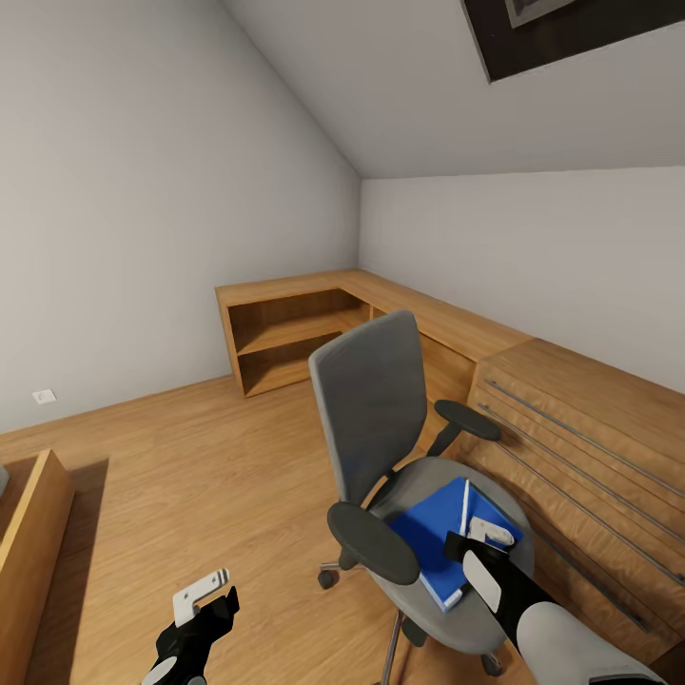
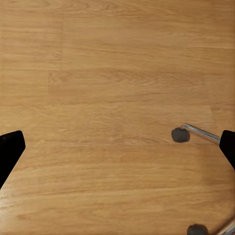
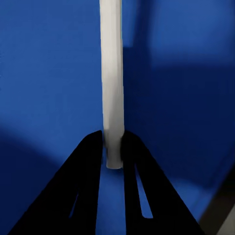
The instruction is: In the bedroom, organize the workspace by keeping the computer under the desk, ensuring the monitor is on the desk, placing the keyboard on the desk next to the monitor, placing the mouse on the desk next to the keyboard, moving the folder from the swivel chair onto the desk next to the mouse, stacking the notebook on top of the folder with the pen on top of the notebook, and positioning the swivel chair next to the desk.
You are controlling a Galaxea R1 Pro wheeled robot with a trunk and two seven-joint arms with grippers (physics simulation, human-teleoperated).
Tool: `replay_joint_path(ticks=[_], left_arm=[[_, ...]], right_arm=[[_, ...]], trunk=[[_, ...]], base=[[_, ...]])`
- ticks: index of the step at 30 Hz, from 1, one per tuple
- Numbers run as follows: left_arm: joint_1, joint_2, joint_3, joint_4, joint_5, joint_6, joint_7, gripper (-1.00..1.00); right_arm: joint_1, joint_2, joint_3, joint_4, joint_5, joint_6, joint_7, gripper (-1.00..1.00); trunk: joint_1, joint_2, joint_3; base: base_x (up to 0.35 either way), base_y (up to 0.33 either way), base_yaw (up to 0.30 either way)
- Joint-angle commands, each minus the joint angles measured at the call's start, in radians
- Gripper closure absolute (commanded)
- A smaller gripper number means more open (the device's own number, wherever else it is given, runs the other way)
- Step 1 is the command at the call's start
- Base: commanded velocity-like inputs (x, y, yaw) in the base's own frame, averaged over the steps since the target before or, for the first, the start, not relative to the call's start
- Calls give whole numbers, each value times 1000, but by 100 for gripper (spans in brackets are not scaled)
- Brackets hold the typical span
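A grey swivel chair [image 1: 373,409] stands on the wood floor beside a wooden drawer unit. On its seat lies a flat blue folder or notebook [image 1: 430,545]; I cannot tell which, or whether it is two stacked things. A thin white pen [image 1: 465,504] rests over the blue cover. My right gripper [image 1: 489,533] is shut on the pen's near end. In the right wrist view the black fingers [image 3: 90,161] pinch the pen [image 3: 111,73] above the blue cover [image 3: 49,73]. My left gripper [image 1: 204,594] hangs open over bare floor, left of the chair, its midpoint [image 2: 117,147] over planks.
A low L-shaped wooden desk with open shelves [image 1: 285,328] runs along the far walls. The wooden drawer unit [image 1: 580,428] stands right of the chair. Another wooden piece [image 1: 33,542] sits at the left edge. A chair caster [image 2: 179,134] and chrome leg lie near my left gripper.
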Motion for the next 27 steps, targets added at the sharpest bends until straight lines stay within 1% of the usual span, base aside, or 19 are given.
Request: replay_joint_path(ticks=[1, 25, 27], left_arm=[[-1, 1, -3, -2, 5, 3, 8, -100], [-1, 1, -5, -1, 3, 2, 9, -100], [-1, 1, -6, -1, 3, 2, 9, -100]], right_arm=[[0, -1, 7, -2, -7, 5, -6, 100], [0, -1, 6, -3, -7, 4, -5, 100], [0, -2, 6, -3, -7, 4, -5, 100]], trunk=[[0, -1, -1], [0, -1, -1], [-8, 13, 5]], base=[[0, 0, 0], [0, 0, 0], [0, 0, 0]])
